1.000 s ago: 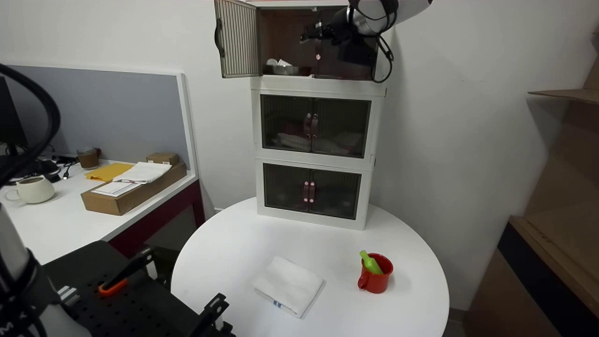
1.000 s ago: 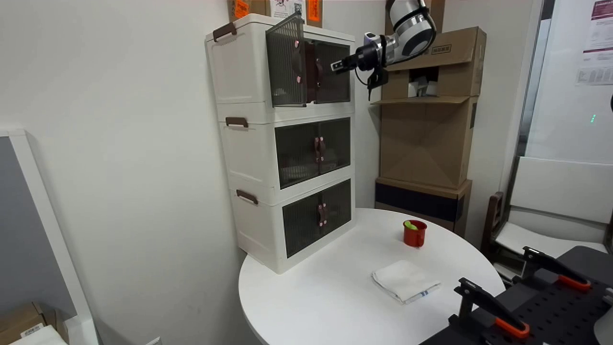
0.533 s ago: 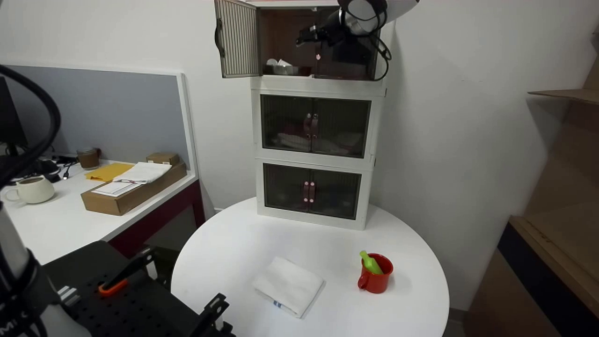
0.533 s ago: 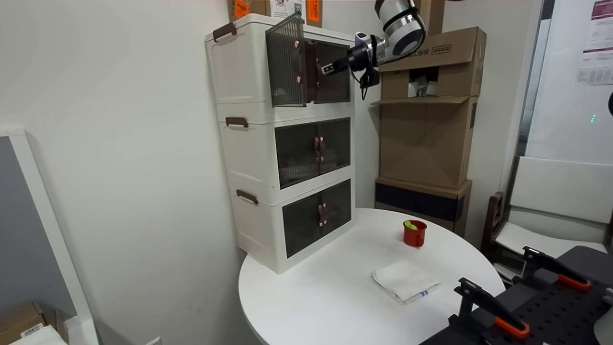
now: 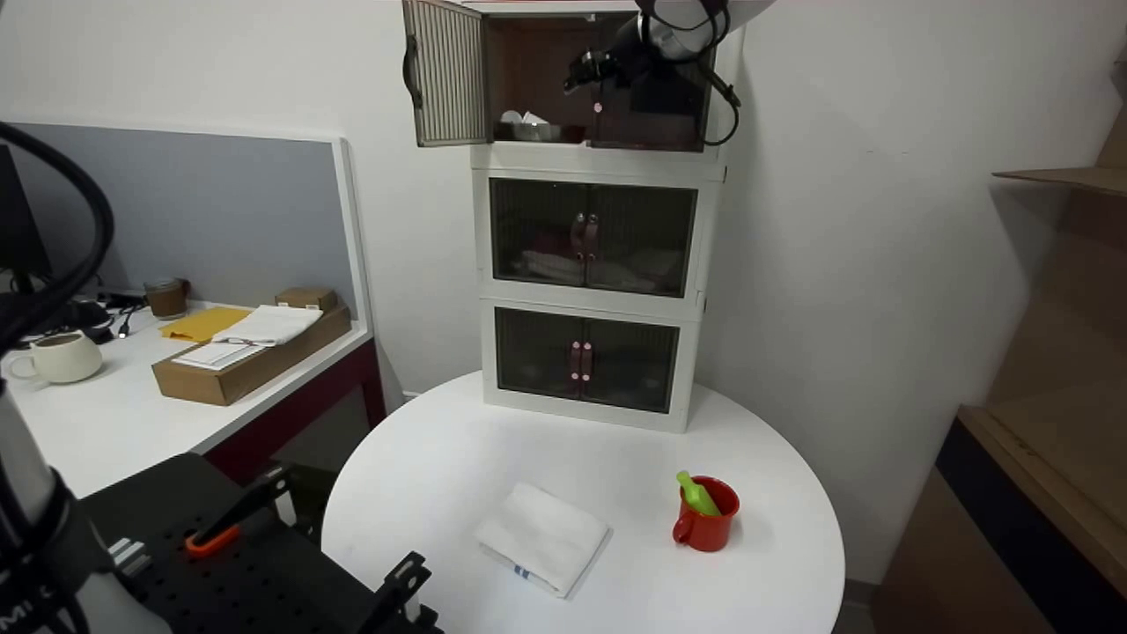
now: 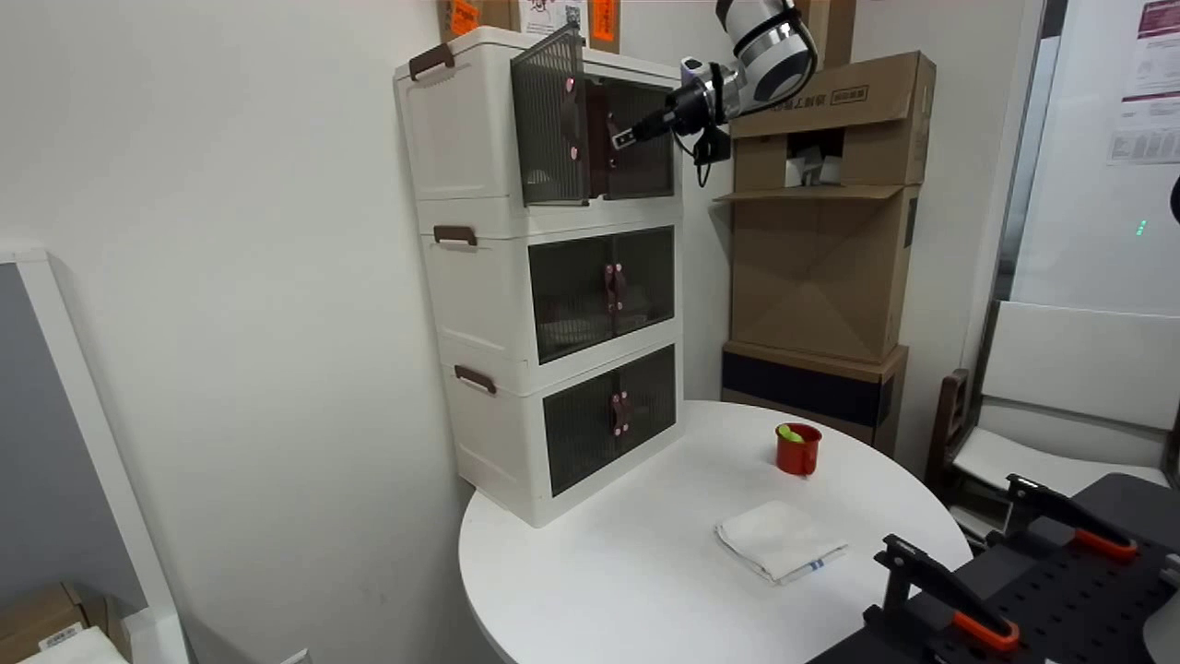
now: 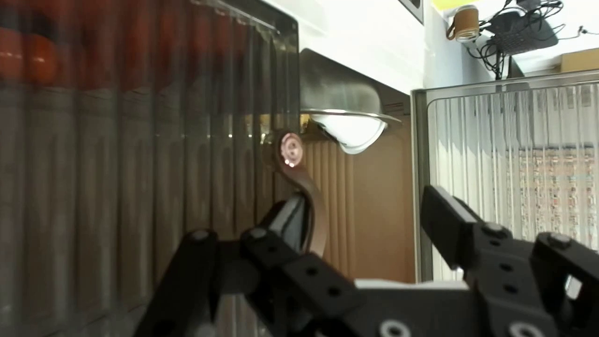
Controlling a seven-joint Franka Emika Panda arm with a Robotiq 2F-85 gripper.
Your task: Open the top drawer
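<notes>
Top drawer: in an exterior view, highest in the cabinet, one door swung wide.
Gripper: in an exterior view, up before the closed door.
Handle: in the wrist view, right beside one finger; fingers spread well apart.

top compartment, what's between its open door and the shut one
In the wrist view, a metal bowl holding a white item shows between the shut door and the open door, set back inside; the gripper is in front.
</notes>
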